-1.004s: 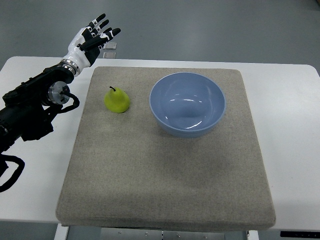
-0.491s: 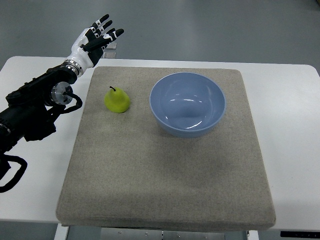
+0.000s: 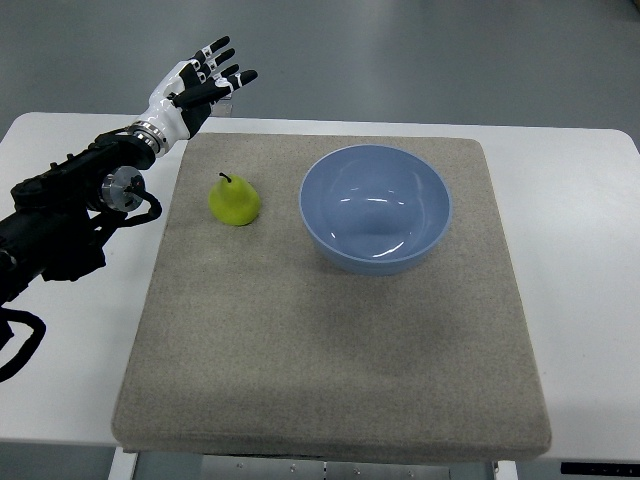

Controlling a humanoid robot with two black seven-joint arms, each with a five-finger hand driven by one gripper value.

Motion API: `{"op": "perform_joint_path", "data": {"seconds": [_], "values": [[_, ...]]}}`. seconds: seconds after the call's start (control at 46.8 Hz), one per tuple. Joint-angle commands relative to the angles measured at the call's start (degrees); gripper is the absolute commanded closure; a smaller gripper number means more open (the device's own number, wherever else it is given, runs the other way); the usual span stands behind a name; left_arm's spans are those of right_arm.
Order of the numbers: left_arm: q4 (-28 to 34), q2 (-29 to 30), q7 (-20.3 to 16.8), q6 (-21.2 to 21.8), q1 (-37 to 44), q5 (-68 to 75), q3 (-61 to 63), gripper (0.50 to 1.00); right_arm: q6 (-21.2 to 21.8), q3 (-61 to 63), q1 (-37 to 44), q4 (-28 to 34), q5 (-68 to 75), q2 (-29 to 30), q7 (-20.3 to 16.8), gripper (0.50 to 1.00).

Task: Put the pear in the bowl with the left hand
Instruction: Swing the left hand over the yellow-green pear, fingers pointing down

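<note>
A yellow-green pear [image 3: 234, 200] with a dark stem stands upright on the grey mat [image 3: 330, 340], left of a light blue bowl [image 3: 375, 208] that holds nothing. My left hand [image 3: 200, 84] hovers beyond the mat's far left corner, above and behind the pear, fingers spread and holding nothing. Its black arm [image 3: 70, 215] comes in from the left edge over the white table. The right hand does not show.
The mat covers most of a white table [image 3: 580, 260]. Grey floor lies past the table's far edge. A small clear object sits on the table's far edge under the left hand, mostly hidden.
The left hand has drifted a little to the right and slightly down in the picture, fingers still spread. Pear and bowl have not moved.
</note>
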Motion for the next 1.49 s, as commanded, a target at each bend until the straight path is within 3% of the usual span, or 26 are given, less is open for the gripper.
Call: {"op": "perform_joint_path", "data": {"seconds": [0.0,0.598,0.918,1.132,1.473], "values": [[-0.15,1.02,0.13,-0.09,-0.35,2.31,0.65,0.508,0.04,0.00,0.00,0.00,0.00,0.00,-0.01,0.574],[-17.38,14.73,0.40,-4.39,-2.99,38.96,1.09,0.510,-0.04,0.00,0.00,0.00,0.00,0.00,-0.01,0.574],[-19.57,18.60,0.22,-16.35,-4.92,56.97,1.01,0.516,-0.04,0.00,0.00,0.00,0.00,0.00,-0.01,0.574],[-24.93,23.26,0.05,-16.70,-8.61,67.18,1.01,0.521,0.04,0.00,0.00,0.00,0.00,0.00,-0.01,0.574],[-27.31,22.91,-2.32,-16.53,-9.05,82.12,1.01,0.527,-0.04,0.00,0.00,0.00,0.00,0.00,-0.01,0.574]]}}
